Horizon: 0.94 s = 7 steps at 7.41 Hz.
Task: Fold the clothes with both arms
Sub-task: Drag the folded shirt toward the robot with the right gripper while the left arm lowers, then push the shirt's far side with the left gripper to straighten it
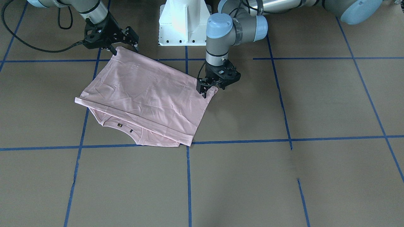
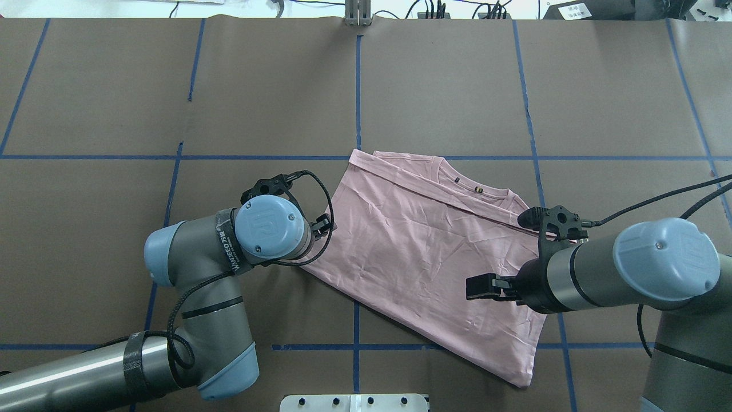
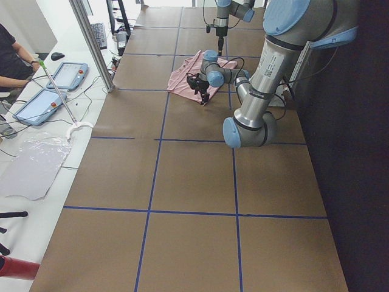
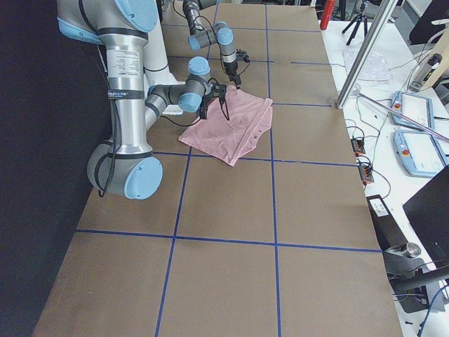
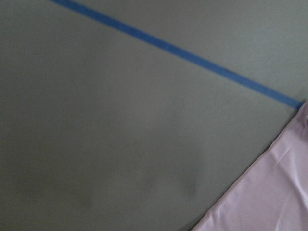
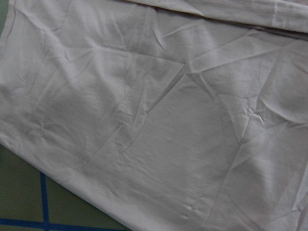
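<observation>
The pale pink T-shirt [image 1: 148,91] lies folded in half on the brown table, plain back up, collar with small tags [image 1: 124,126] peeking out at its far edge. Its print is hidden. It also shows in the overhead view [image 2: 423,252]. My left gripper [image 1: 205,92] is low at the shirt's corner nearest my left side and looks open; the left wrist view shows only that corner [image 5: 274,192] lying flat. My right gripper [image 1: 123,45] is open and empty, raised over the shirt's corner near my base. The right wrist view shows wrinkled shirt fabric [image 6: 168,120].
The white pedestal base [image 1: 184,22] stands just behind the shirt. Blue tape lines [image 1: 188,183] grid the table. An operators' desk with tablets [image 3: 61,76] runs along the table's far side, and a metal post [image 4: 365,60] stands at its edge.
</observation>
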### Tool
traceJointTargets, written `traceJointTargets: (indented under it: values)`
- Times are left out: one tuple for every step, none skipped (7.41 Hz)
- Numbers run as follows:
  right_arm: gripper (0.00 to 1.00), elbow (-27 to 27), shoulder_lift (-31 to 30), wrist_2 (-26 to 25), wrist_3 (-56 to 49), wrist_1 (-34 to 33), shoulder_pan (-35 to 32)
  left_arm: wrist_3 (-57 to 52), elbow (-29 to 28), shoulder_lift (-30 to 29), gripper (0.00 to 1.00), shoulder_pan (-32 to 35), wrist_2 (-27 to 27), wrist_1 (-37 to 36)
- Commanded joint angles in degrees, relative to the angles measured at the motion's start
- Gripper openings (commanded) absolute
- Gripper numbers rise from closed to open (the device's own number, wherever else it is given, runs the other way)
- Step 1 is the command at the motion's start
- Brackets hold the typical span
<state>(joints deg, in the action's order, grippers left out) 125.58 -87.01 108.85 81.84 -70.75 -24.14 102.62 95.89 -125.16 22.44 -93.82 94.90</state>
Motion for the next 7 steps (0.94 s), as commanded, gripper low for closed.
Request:
traceJointTargets:
  values:
    - [1.0, 0.02, 0.35, -0.04, -0.02, 0.0, -1.08, 0.47, 0.0, 0.09, 0.89, -0.29, 0.22, -0.68]
    - [1.0, 0.02, 0.35, -0.04, -0.02, 0.0, -1.08, 0.48, 0.0, 0.18, 0.83, -0.64, 0.31, -0.68]
    - [1.0, 0.02, 0.26, -0.04, -0.02, 0.0, -1.08, 0.48, 0.0, 0.26, 0.83, -1.26, 0.31, -0.68]
    - [1.0, 0.02, 0.26, -0.13, -0.02, 0.0, -1.08, 0.48, 0.09, 0.26, 0.83, -1.44, 0.31, -0.68]
    - [1.0, 0.02, 0.18, -0.13, -0.02, 0.0, -1.17, 0.56, 0.09, 0.26, 0.83, -1.52, 0.31, -0.76]
    - [1.0, 0.02, 0.09, -0.04, -0.02, 0.0, -1.26, 0.74, 0.18, 0.18, 0.82, -1.53, 0.31, -0.77]
    - [1.0, 0.02, 0.09, -0.04, 0.07, 0.0, -1.26, 1.61, 0.09, 0.26, 0.75, -2.48, 0.31, -0.77]
